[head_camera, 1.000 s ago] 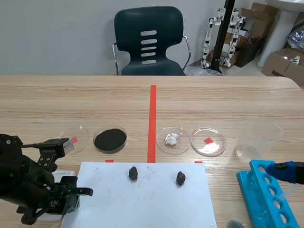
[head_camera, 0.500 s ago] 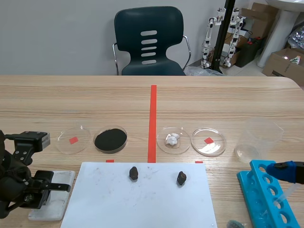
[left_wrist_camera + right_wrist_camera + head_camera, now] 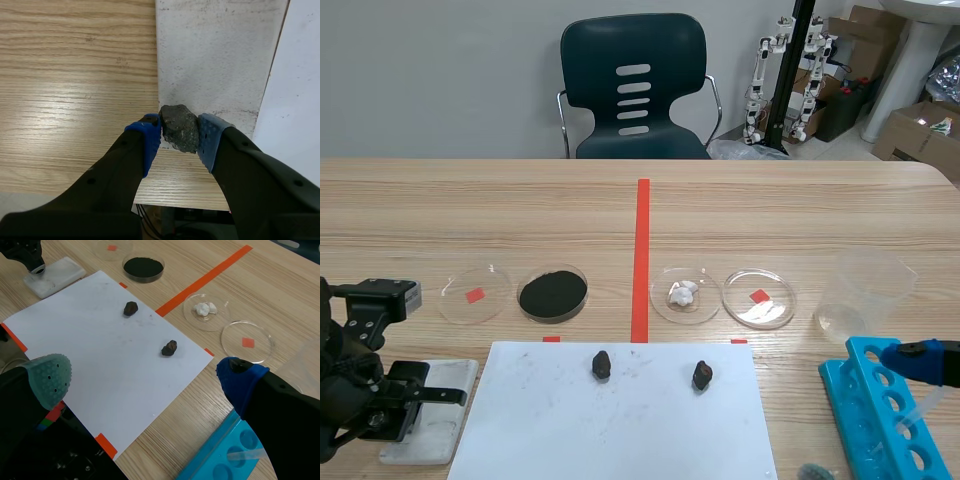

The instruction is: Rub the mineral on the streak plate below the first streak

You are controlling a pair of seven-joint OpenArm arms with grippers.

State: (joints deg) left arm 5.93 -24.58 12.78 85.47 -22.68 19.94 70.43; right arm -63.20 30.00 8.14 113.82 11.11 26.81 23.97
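My left gripper (image 3: 179, 136) is shut on a dark grey mineral (image 3: 179, 127), holding it at the near edge of the white streak plate (image 3: 215, 55). In the scene view that gripper (image 3: 395, 412) sits low over the streak plate (image 3: 440, 436) at the front left. The plate's surface carries faint grey smudges. My right gripper (image 3: 145, 380) stands open high to the right of the white paper sheet (image 3: 100, 340), nothing between its fingers. In the scene view only the tips of the right gripper (image 3: 923, 358) show, a blue one at the right edge and a grey-green one at the bottom edge.
Two dark mineral pieces (image 3: 601, 364) (image 3: 701, 375) lie on the white paper sheet (image 3: 620, 420). Behind it stand several petri dishes: one with black powder (image 3: 552, 292), one with white lumps (image 3: 684, 293). A clear beaker (image 3: 860, 290) and a blue tube rack (image 3: 880, 420) are at the right.
My left arm has swung left off the paper and lowered the mineral over the streak plate; in the last half second it has barely shifted. The right arm has not moved.
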